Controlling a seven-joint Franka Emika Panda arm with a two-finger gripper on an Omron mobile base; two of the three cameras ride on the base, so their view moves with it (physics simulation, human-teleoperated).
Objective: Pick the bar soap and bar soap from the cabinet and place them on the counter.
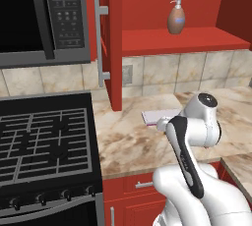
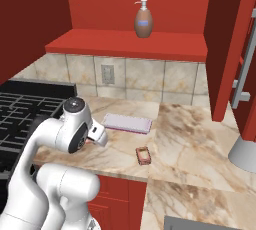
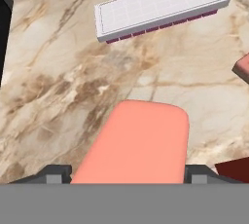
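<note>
over the bench, low above its marbled surface, my gripper has its fingers spread wide around a peach-pink bar soap, one dark tip on each side of it. whether the tips press the bar or just flank it, i cannot tell; it seems to lie at or just above the stone. the other bar soap already lies on the bench near the front edge, a little in front of a flat pale pad that rests closer to the wall. up in the red cabinet the shelf carries a brown pump bottle, and i see no bars beside it. my judgement: one bar is delivered, the second is at the point of being set down, and what is left is to let go and lift clear.
</note>
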